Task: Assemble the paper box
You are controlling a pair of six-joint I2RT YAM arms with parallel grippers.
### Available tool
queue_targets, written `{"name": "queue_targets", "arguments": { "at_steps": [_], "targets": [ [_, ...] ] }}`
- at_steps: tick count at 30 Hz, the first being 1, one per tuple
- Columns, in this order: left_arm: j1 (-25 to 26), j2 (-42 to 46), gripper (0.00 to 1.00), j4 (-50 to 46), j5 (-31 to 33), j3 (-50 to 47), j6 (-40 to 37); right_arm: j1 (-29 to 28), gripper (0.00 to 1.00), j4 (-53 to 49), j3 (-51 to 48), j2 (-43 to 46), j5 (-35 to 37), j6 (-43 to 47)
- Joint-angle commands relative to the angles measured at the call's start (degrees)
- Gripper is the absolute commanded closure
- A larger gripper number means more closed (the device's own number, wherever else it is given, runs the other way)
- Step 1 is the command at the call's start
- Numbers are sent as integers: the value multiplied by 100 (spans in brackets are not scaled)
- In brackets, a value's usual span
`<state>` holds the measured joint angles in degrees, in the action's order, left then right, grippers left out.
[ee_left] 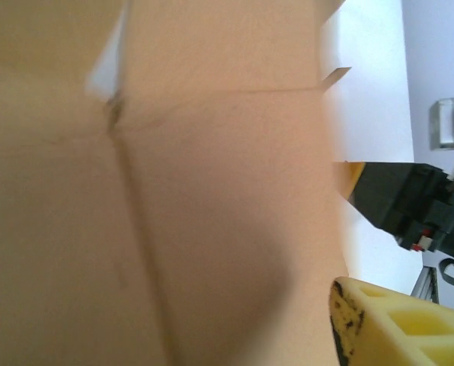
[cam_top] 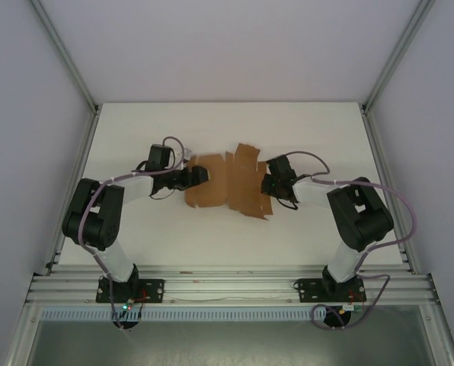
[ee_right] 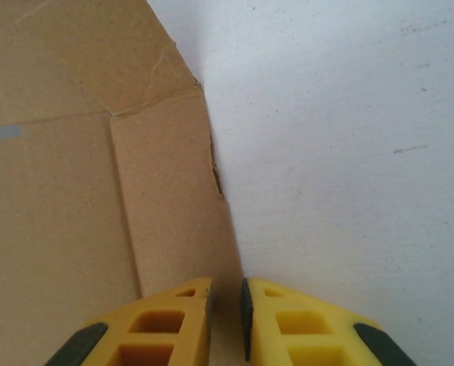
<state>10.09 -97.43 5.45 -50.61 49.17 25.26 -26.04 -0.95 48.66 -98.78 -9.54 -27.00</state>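
Early folding, we judge — right hand (ee_right: 227, 324) is slightly open at the edge of the paper box (ee_right: 75, 198) at lower frame; left hand's (cam_top: 196, 178) grip we cannot tell. Next: lift a flap.

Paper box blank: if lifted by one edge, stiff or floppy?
Likely hinges rather than stays flat: the paper box is a thin sheet crossed by crease lines and slit flaps. Probably light, so a push would slide it on the smooth table. Edge looks tear-prone; a nick shows near the right gripper.

place: lab robot cell | cues: white table (cam_top: 212, 137), bare white walls (cam_top: 234, 46), aluminium frame rails (cam_top: 227, 286)
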Motion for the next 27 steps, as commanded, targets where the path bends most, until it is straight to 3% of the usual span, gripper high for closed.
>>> {"name": "queue_targets", "arguments": {
  "at_steps": [1,5,11,12,18,22,27],
  "targets": [
    [4,227,35,-126,105,22,-184,-20,80,-389,-287,-35,-114,25],
    [2,372,49,-387,407,9,-358,20,78,-408,-309,206,-128,118],
    [2,587,97,-29,269,-91,-259,124,71,-135,-403,616,-569,196],
    [2,648,100,86,179,-111,-225,183,66,-66,-449,757,-694,186],
    [2,1314,100,1164,-915,-203,188,939,34,174,-894,2126,-2024,338],
    [1,1928,100,2119,-1408,-280,849,1357,28,-125,-1019,3154,-2492,591],
    [2,2719,100,2742,-1455,-216,1548,1765,24,33,-1148,4199,-3237,636]
  ]
}}
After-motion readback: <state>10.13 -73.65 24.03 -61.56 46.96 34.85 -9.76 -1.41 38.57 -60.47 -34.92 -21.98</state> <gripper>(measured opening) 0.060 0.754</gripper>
